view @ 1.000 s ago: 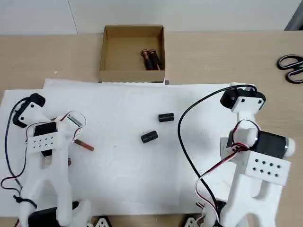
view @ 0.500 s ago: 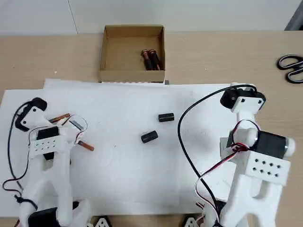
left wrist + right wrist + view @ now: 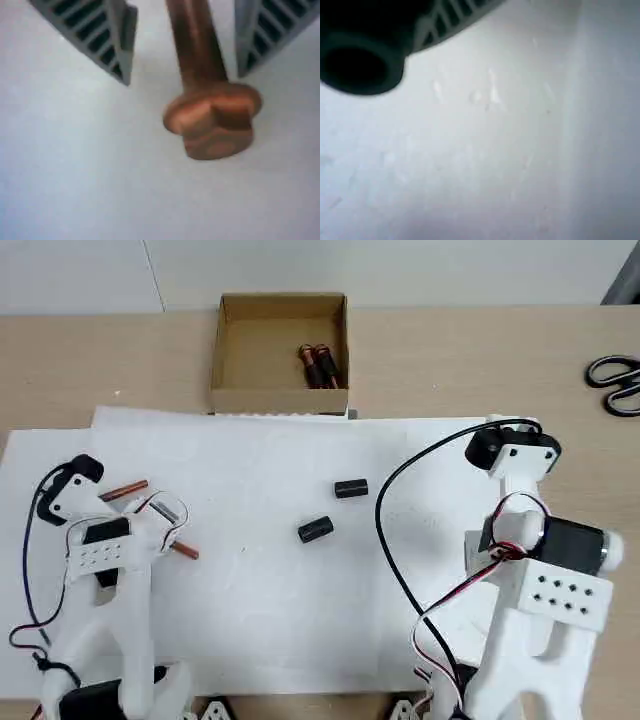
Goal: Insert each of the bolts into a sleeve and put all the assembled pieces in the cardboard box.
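A copper bolt (image 3: pixel 210 120) is lying on the white sheet (image 3: pixel 260 620) between the spread fingers (image 3: pixel 100 35) of the left gripper (image 3: pixel 182 72). Its hexagonal head is pointing toward the wrist camera. The jaws are standing open, with a gap showing on either side of the shaft, so nothing is being gripped.

From above, two bolts are lying close to that gripper (image 3: pixel 165 515). The far bolt (image 3: pixel 125 489) is on its box side and the near bolt (image 3: pixel 183 551) is just beside it toward the middle of the sheet. Which of them is sitting between the fingers cannot be told.

Further toward the middle, a black sleeve (image 3: pixel 316 530) and the other sleeve (image 3: pixel 351 488) are lying near each other, well apart from the bolts, with bare sheet between. The right arm's black cable (image 3: pixel 385 530) is arching over the sheet just beside them.

Beyond the sheet's far edge, the cardboard box (image 3: pixel 235 350) is sitting on the wooden table (image 3: pixel 450 350), and assembled pieces (image 3: pixel 320 365) are resting in its right half. Scissors (image 3: pixel 615 372) are lying at the table's right edge.

The right gripper (image 3: pixel 445 22) is hanging close over the sheet, and whether it is open or closed cannot be told.
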Motion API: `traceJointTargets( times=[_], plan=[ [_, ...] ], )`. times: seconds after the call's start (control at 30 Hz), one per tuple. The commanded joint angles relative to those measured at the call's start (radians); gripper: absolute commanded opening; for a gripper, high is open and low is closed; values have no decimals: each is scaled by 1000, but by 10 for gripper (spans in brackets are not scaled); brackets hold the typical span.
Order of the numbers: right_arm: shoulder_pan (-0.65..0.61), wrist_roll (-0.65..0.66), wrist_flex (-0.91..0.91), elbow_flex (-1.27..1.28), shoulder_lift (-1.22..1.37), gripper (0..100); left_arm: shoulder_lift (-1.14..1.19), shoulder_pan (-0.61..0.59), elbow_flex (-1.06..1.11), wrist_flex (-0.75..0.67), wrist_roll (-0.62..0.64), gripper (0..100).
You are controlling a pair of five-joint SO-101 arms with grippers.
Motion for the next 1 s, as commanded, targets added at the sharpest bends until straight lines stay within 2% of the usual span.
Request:
traceJointTargets(
  times=[0.0, 0.03, 0.4, 0.57, 0.73, 0.97],
  plan=[
    [7, 11, 15, -6, -21, 3, 32, -5, 5, -15, 2, 28],
    [7, 11, 25, -6, -22, 3, 38, -5, 1, -17, 2, 1],
    [7, 11, 30, -12, -22, 3, 94, 2, -67, 12, 2, 5],
    [5, 8, 31, -64, -22, 3, 63, 2, -245, 193, 2, 5],
    [-1, 12, 74, -160, -22, 3, -66, 23, -473, 347, -3, 5],
    [-1, 11, 88, -192, -50, 3, -261, 144, -725, 529, -71, 5]
  ],
)
